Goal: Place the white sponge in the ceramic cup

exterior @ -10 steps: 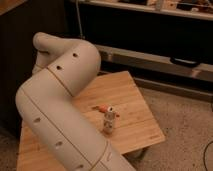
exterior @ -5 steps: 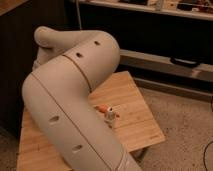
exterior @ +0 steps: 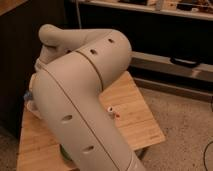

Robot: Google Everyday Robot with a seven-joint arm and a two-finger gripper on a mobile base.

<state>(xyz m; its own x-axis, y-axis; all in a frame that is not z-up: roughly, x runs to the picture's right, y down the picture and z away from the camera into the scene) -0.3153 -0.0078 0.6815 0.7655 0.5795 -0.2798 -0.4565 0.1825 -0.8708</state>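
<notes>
Most of the counter (exterior: pixel 135 115) is covered by the arm (exterior: pixel 80 100). The pincer (exterior: pixel 33 102) is raised at the counter's left edge, largely hidden behind the arm; whether it is apart or together cannot be told. A bluish patch (exterior: pixel 27 95) is seen beside it, but the white sponge cannot be identified for certain. The ceramic cup cannot be made out. A small white bottle (exterior: pixel 111 110) is partly seen.

A small upright white bottle (exterior: pixel 110 110) is seen near the middle of the light wooden surface (exterior: pixel 137 117), with a small orange item (exterior: pixel 118 115) just beside it. Dark shelving (exterior: pixel 170 35) is set behind the surface, and speckled floor (exterior: pixel 185 125) is spread to its right.
</notes>
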